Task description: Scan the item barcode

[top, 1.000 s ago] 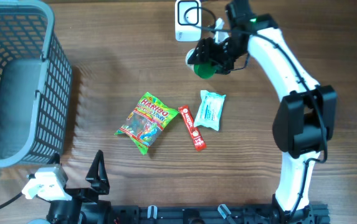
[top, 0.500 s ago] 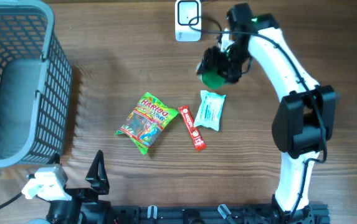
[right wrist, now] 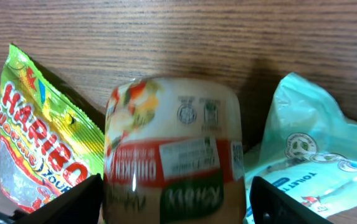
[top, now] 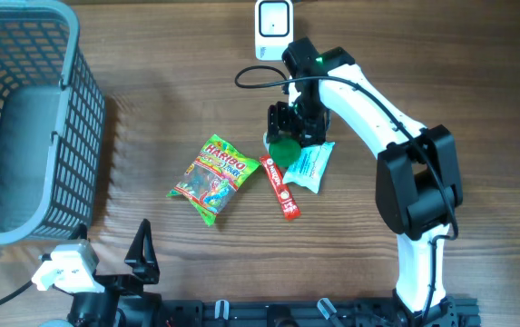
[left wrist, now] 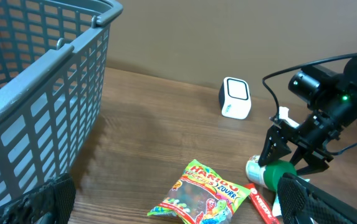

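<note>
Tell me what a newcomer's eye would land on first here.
The right gripper at the middle of the table, a green-lidded jar between its fingers, over the gap between the bright Haribo bag and the pale tissue pack. Next, the big gray basket filling the left side.

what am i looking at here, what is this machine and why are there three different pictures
These are two robot arms at a table, each ending in a two-finger gripper. One picture looks down from above; the other two come from cameras on the wrists, so each shows its own fingers. On the table lie a Haribo bag, a red stick packet and a teal tissue pack, with a white scanner at the far edge and a grey basket on one side. A jar with a green lid sits between the fingers of the right gripper, low beside the packets; whether they clamp it is unclear. The left gripper is open and empty.
</note>
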Available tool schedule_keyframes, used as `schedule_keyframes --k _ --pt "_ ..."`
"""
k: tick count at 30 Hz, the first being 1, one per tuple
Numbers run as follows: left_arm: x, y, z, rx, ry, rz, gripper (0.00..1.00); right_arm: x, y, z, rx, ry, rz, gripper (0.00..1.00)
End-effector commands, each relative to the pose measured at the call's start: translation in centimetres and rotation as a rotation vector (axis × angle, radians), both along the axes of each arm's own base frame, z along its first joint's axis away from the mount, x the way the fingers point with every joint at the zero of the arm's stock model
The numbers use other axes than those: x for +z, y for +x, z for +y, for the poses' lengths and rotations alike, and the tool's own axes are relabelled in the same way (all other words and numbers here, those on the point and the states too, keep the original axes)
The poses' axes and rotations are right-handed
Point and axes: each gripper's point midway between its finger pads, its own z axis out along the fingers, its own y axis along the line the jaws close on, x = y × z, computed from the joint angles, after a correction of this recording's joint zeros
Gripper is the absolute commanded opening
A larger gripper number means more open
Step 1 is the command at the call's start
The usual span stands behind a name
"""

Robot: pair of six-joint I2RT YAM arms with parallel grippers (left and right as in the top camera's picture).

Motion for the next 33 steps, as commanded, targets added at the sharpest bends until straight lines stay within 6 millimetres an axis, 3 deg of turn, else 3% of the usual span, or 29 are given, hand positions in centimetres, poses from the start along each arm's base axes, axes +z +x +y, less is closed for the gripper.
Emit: schedule_keyframes --k 1,3,6,11,15,18,22,26,30,33 --pt "0.0 0.0 -0.2 -0.016 0.007 -0.001 1.00 -1.5 -0.4 0.3 -0.013 0.004 0.042 0.82" --pt "0.0 0.0 -0.2 -0.016 0.007 -0.001 1.00 -0.5 0.3 0.5 -0.013 0.003 0.017 0.87" --pt "0.0 0.0 -0.2 -0.016 0.007 -0.001 1.00 1.2 1.0 0.9 0.001 0.021 -0.017 0.88" --pt "0.0 0.0 -0.2 -0.016 0.007 -0.001 1.00 1.5 0.0 0.8 0.052 -0.006 -0.009 0.88" --pt "0.0 0.0 -0.2 -0.016 0.007 -0.001 1.00 2.3 -1.0 -1.1 0.096 -0.168 -0.048 0.99" --pt "0.0 0.0 -0.2 -0.016 0.007 -0.001 1.00 5.1 -1.5 -3.5 0.151 -0.396 -0.180 0.99" --pt "0.0 0.0 -0.2 -0.016 0.007 -0.001 1.00 7.5 -2.6 -1.9 0.237 -0.532 -0.332 0.99" --pt "0.0 0.0 -0.2 -0.016 0.007 -0.001 1.00 6.6 -2.6 -0.9 0.440 -0.723 -0.457 1.00" --pt "0.0 0.0 -0.2 -0.016 0.007 -0.001 1.00 4.5 -3.2 -1.4 0.605 -0.756 -0.391 1.00" --pt "0.0 0.0 -0.2 -0.016 0.007 -0.001 1.00 3.9 -3.8 0.0 0.892 -0.665 -0.358 1.00"
